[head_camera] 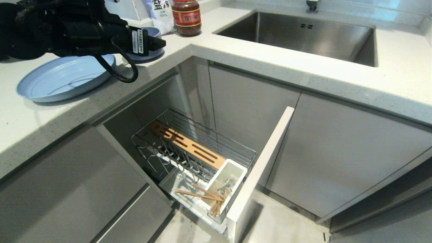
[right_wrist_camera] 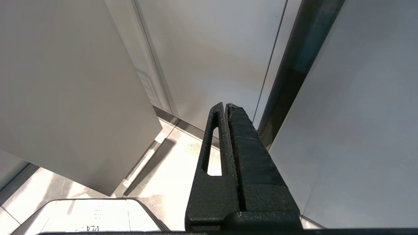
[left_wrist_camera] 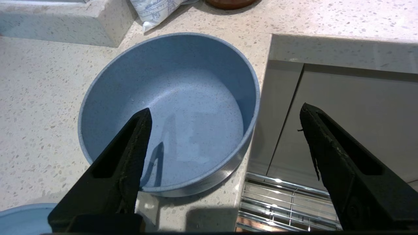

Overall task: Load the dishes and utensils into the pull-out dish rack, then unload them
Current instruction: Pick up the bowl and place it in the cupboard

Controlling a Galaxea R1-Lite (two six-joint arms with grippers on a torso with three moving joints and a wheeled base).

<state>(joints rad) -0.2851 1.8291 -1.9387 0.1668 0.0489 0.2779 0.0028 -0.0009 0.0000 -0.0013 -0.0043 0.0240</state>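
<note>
L gripper [left_wrist_camera: 225,111] wide open, empty, over bowl [left_wrist_camera: 183,98] | R gripper [right_wrist_camera: 227,106] closed, empty, parked

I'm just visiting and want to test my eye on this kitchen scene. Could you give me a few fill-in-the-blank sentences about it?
1. The blue bowl sits on the ____, beside the plate.
2. The left gripper above the bowl has its jaws ____.
3. The chopsticks rest in the white ____ of the dish rack.
4. The right gripper, down by the cabinet doors, is ____.

Missing words: countertop; open; cup; shut
</note>
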